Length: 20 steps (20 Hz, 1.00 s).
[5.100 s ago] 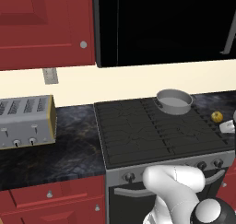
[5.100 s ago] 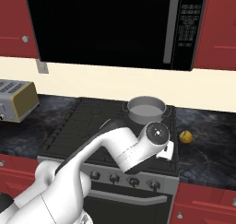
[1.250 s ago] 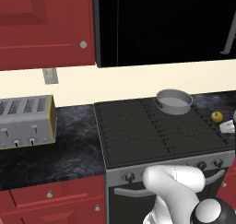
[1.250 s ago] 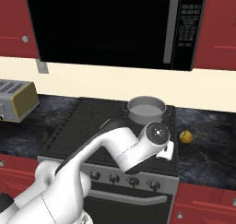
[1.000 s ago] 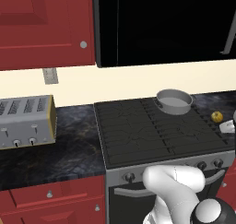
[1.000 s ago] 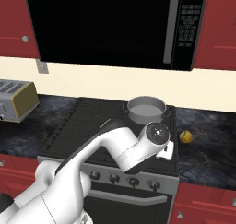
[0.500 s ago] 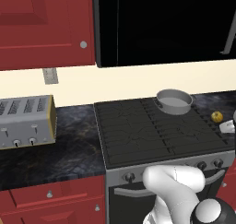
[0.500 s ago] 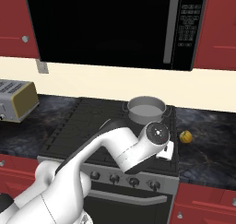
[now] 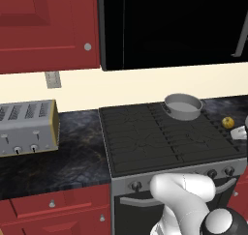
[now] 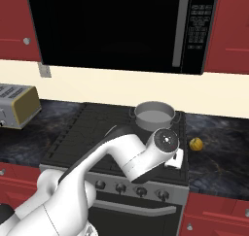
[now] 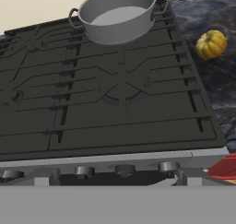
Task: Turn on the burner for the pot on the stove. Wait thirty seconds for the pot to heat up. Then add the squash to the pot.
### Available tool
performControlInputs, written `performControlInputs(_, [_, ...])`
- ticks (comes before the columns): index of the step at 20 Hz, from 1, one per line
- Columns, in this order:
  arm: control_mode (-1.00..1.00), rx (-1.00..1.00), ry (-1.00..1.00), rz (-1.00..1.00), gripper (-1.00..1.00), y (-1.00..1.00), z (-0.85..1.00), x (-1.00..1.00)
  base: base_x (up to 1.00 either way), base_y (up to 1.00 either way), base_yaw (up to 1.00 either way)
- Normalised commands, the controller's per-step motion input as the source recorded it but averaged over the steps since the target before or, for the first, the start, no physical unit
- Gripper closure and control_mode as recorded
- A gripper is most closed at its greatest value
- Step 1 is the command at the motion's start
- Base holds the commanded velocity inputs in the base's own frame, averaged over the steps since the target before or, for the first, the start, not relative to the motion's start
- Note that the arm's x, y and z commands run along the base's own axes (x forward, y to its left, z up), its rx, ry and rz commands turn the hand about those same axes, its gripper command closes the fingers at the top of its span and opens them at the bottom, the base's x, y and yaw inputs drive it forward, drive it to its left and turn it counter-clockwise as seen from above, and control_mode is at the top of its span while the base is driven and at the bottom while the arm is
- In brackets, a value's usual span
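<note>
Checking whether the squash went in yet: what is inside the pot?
The pot shows a bare pale grey floor. Its near wall hides the front strip of the floor. The squash lies on the counter beside the stove.

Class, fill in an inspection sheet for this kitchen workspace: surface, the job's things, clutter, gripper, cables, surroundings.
Surface: dark speckled counter either side of the stove.
Job's things: pot on the stove's back right burner, nothing inside; squash on the counter right of the stove.
Clutter: toaster at left.
Gripper: state cannot be told.
Cables: nothing seen.
Surroundings: black microwave overhead, red cabinets, knobs along the stove front.
</note>
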Motion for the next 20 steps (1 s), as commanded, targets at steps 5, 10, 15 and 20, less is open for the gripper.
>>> performControlInputs(5, [-1.0,0.0,0.0,0.0,-1.0,0.0,0.0,0.0,0.0,0.0,0.0])
performControlInputs(10, [-1.0,0.0,0.0,0.0,-1.0,0.0,0.0,0.0,0.0,0.0,0.0])
performControlInputs(15, [-1.0,0.0,0.0,0.0,-1.0,0.0,0.0,0.0,0.0,0.0,0.0])
performControlInputs(20, [-1.0,0.0,0.0,0.0,-1.0,0.0,0.0,0.0,0.0,0.0,0.0])
